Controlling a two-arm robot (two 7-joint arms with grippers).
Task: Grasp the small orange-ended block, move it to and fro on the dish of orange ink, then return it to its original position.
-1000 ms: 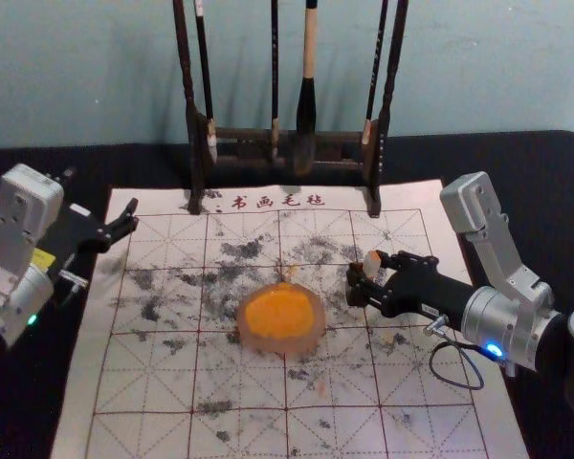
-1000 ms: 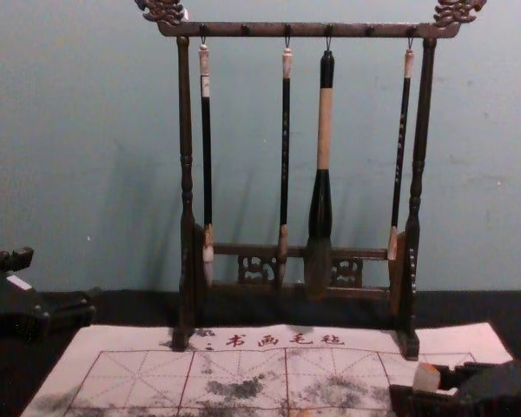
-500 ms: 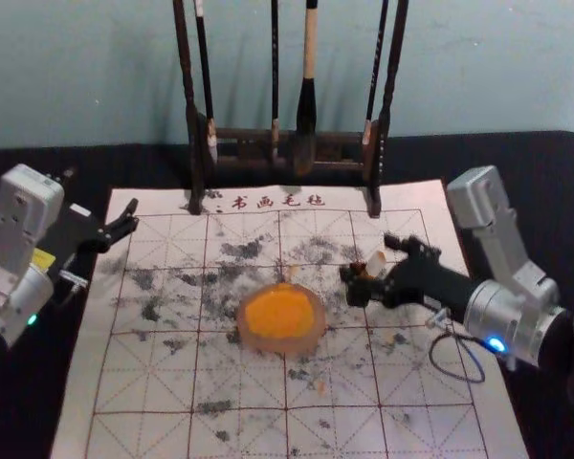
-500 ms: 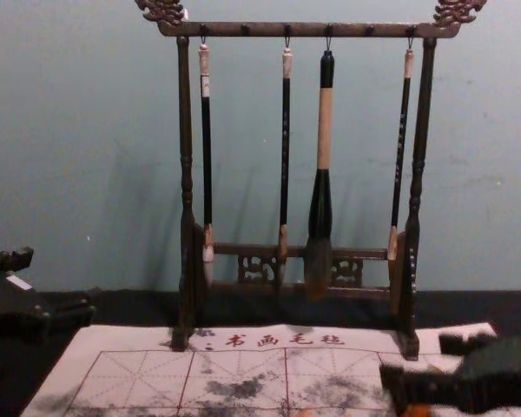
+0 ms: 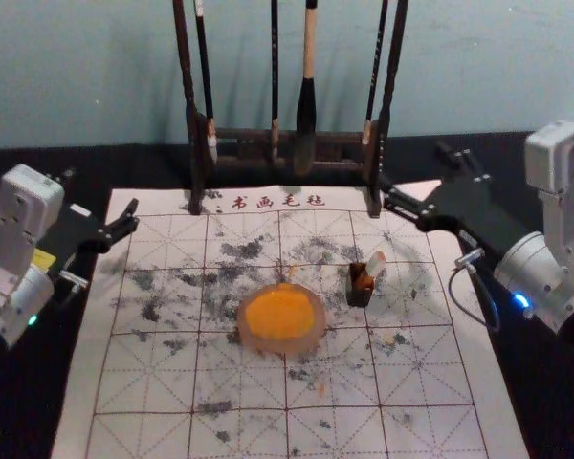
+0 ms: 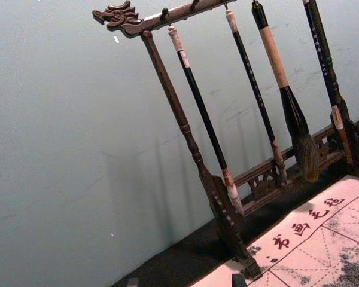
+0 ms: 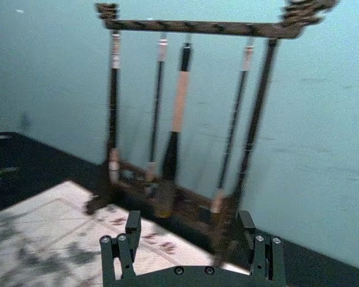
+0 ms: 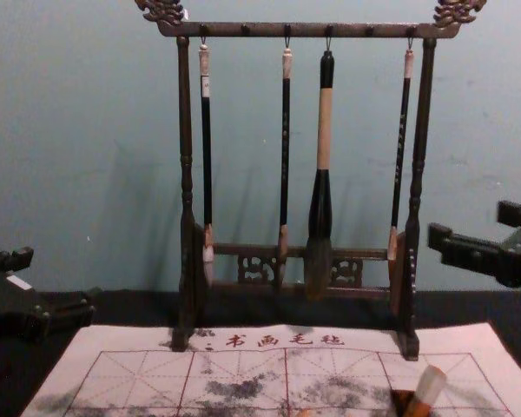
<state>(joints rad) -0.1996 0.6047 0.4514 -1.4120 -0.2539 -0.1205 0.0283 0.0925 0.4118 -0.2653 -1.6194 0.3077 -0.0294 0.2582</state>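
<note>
Dish [image 5: 311, 339], centre, containing orange ink [image 5: 279, 314]. At two o'clock: dark holder [image 5: 359, 295], the orange-ended block [image 5: 374, 266] leaning inside. Beyond, between one and two: right gripper [image 5: 414, 167], fingers apart, empty. Ten o'clock: left gripper [image 5: 102, 189], parked, fingers spread.

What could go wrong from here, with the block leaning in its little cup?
The block leans in the cup, so a nudge might tip both. The ink dish lies open nearby and could spill if bumped. The open right gripper is near the rack, so a careless swing might knock its brushes.
</note>
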